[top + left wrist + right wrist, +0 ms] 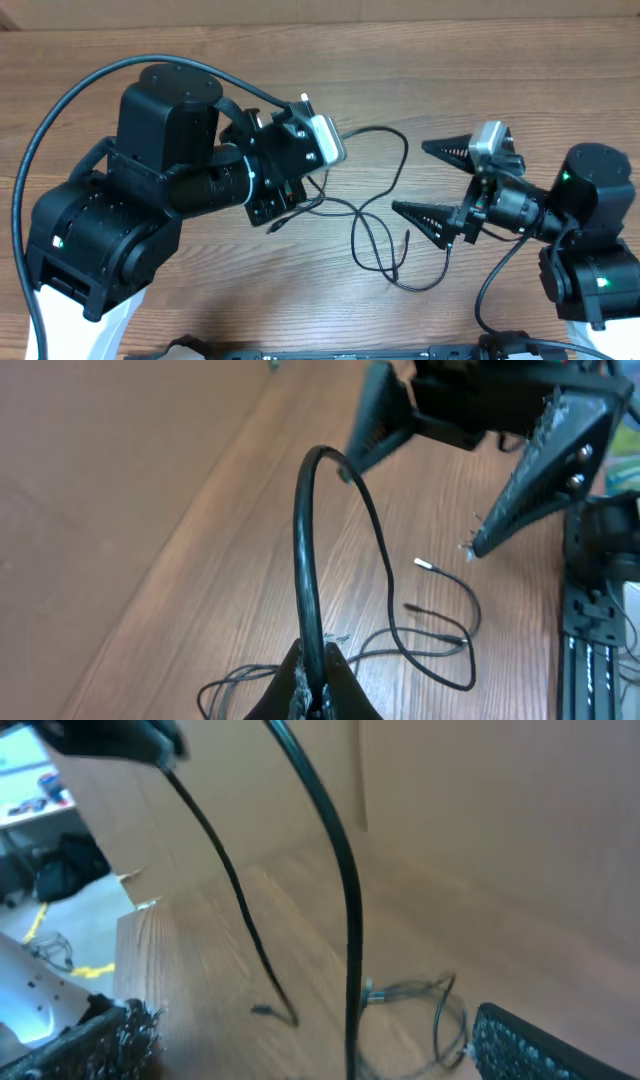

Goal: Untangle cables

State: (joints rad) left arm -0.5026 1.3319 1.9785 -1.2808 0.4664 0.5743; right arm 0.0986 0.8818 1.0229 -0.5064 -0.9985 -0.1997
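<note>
Thin black cables lie looped on the wooden table between the two arms, with small plug tips showing. In the left wrist view, my left gripper is shut on one black cable that arches upward and drops back toward a black plug tip. My right gripper stands open to the right of the loops. In the right wrist view a cable hangs between its spread fingers without touching either. Behind it a small bundle rests on the table.
The bulky left arm covers the table's left side, with a thick black wire arching over it. The right arm's base sits at the right edge. Bare wood stretches along the back.
</note>
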